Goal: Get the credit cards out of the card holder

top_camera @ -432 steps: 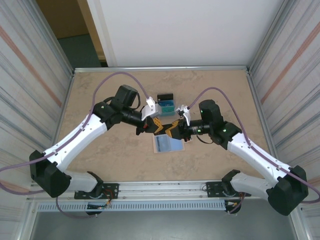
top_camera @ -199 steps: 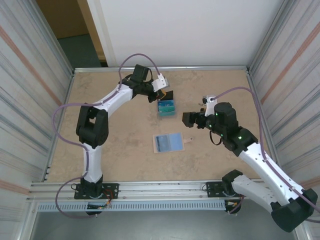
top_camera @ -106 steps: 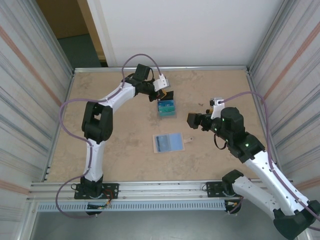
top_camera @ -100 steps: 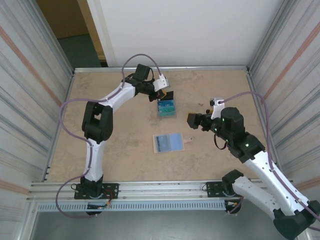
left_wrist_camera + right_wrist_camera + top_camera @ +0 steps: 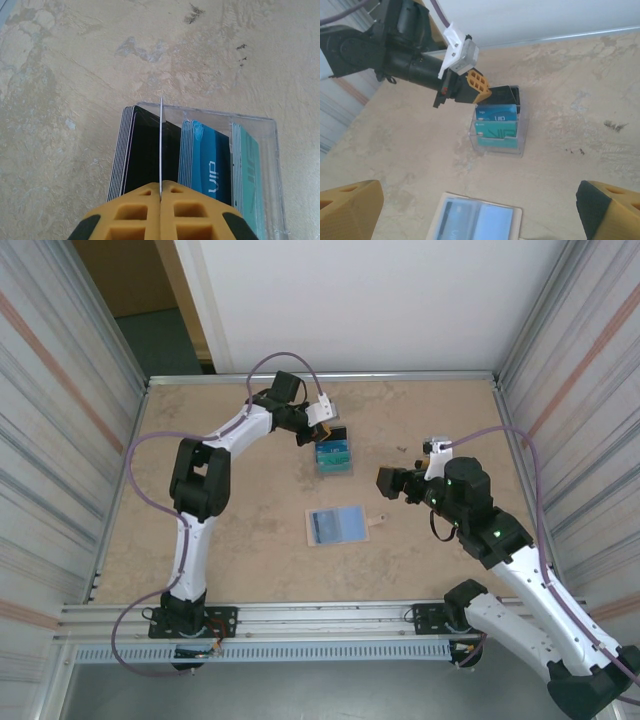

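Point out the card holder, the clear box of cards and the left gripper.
card holder [image 5: 351, 524]: top view, its pale blue right half.
clear box [image 5: 220, 114]: left wrist view, its far wall.
left gripper [image 5: 160, 187]: left wrist view, between its yellow fingertips, shut on a card [image 5: 161, 135].

Bare beige tabletop [image 5: 450, 420] surrounds the flat tan card holder [image 5: 337, 525]; the left gripper [image 5: 318, 437], pinching a thin card [image 5: 161, 140], crowds the clear plastic box [image 5: 336, 462].

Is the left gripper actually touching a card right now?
Touching. In the left wrist view the left gripper pinches a thin card seen edge-on, over the clear box.
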